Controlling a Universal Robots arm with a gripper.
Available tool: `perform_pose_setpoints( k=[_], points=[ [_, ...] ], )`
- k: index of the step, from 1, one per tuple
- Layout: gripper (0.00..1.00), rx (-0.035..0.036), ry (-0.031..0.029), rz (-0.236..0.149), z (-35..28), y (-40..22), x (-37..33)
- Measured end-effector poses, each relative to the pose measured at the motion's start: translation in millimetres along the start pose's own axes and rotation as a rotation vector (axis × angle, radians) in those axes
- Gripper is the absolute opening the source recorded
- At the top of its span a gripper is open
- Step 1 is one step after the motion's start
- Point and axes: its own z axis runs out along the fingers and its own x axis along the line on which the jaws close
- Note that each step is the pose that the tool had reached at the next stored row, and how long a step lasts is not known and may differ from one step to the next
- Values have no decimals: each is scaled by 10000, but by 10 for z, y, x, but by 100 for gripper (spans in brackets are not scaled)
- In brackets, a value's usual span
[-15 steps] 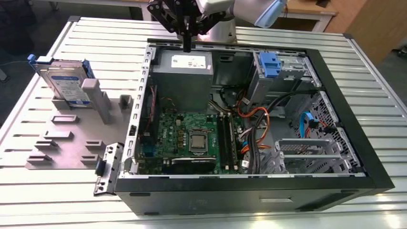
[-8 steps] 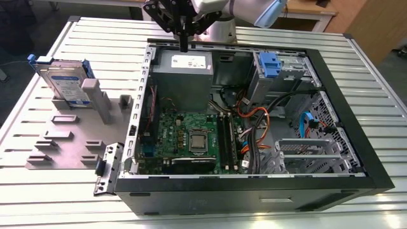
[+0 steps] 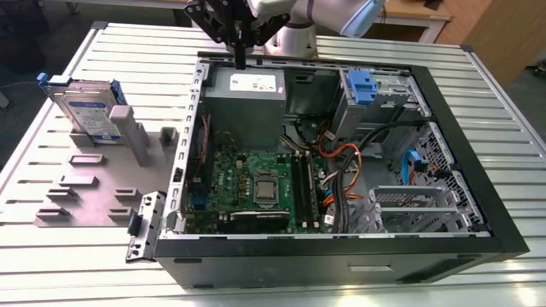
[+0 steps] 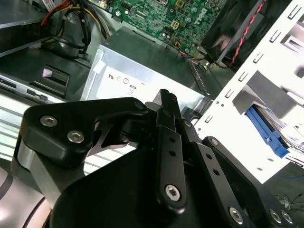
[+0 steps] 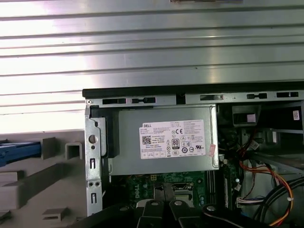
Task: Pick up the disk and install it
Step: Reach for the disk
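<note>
Standing on edge in the grey fixture (image 3: 94,185) at the upper left of the exterior view, the disk (image 3: 84,110) shows you its labelled face and blue rail. Its lower part is hidden behind a grey post of that fixture. In the first wrist view the disk's blue rail is cut off by the frame edge.

The arm (image 3: 295,25) is cut off by the top of the exterior view, so you see little of it above the hand (image 3: 241,62). The hand hangs fingers-down at the upper middle of that view, at the rim of the open computer case (image 3: 341,265) and just above the power supply (image 3: 245,96), well apart from the disk. Its fingers lie pressed together into one narrow black tip with nothing between them. Whether that tip touches the rim, you cannot tell.

In the second wrist view the hand's black links cover part of the power supply. Case and fixture rest side by side on the slatted metal counter (image 3: 51,268). Inside the case, a blue tab (image 3: 362,86) sits in the drive bay at the upper right, and cables (image 3: 341,166) hide part of the motherboard (image 3: 256,185).
</note>
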Motion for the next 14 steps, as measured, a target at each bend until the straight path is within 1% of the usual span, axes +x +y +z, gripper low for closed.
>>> perform_pose_setpoints(
  k=[5,14],
  points=[
    [11,0,0,-2,0,-1,85],
    [11,-1,0,0,2,0,268]
  ],
)
